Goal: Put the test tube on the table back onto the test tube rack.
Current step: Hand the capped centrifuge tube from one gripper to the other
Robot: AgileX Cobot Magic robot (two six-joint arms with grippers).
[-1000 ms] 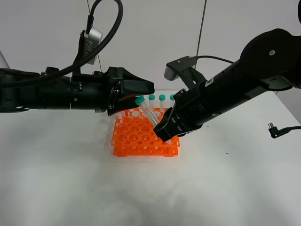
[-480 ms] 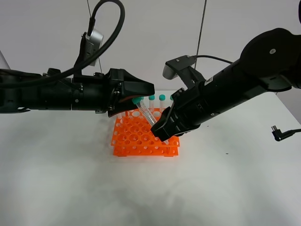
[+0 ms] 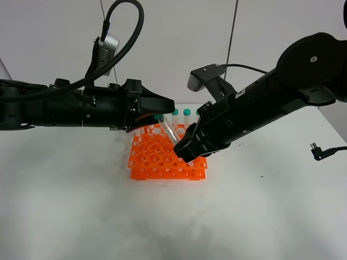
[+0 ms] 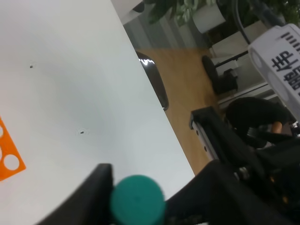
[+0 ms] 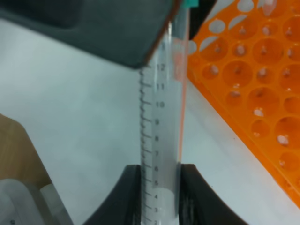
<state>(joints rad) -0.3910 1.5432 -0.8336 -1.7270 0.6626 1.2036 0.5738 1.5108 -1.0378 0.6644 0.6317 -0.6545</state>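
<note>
Left gripper (image 3: 165,110) closed on test tube (image 3: 169,132).

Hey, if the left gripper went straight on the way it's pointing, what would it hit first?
The teal cap of the test tube, which sits between the jaws of the left gripper while the right gripper holds the tube. Beyond it, probably the right arm; depth is unclear.

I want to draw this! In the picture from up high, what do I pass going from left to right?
left arm's camera → test tube → right arm's camera → black plug
</note>
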